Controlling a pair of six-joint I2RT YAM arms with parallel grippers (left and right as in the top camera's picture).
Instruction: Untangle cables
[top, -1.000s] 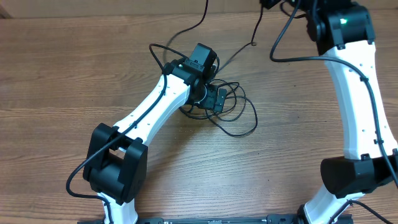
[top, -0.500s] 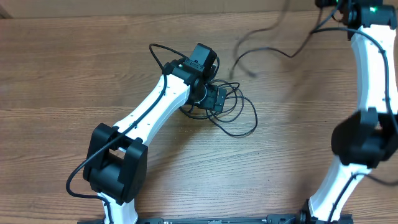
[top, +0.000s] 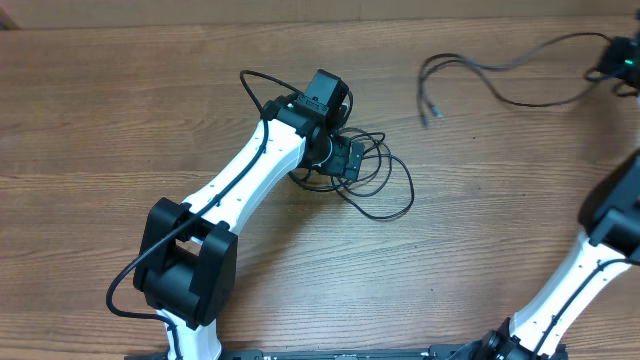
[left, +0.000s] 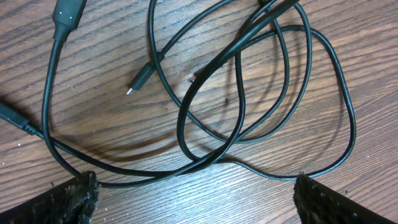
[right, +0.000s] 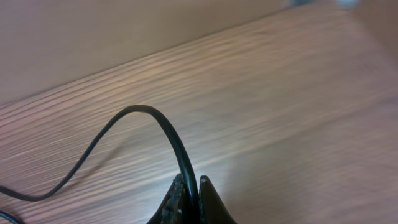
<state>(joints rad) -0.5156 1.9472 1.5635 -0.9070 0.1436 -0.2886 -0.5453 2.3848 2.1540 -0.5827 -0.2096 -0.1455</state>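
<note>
Pinching one cable w/ R fingers clamped; L fingers (spread wide) hover over tangled cables.

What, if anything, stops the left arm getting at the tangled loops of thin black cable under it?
Probably nothing: the left gripper is open directly over the tangled thin black cable loops, and nothing else lies over them.

White arm links, bulky black joints, thick black wiring alongside, green light on right arm
</note>
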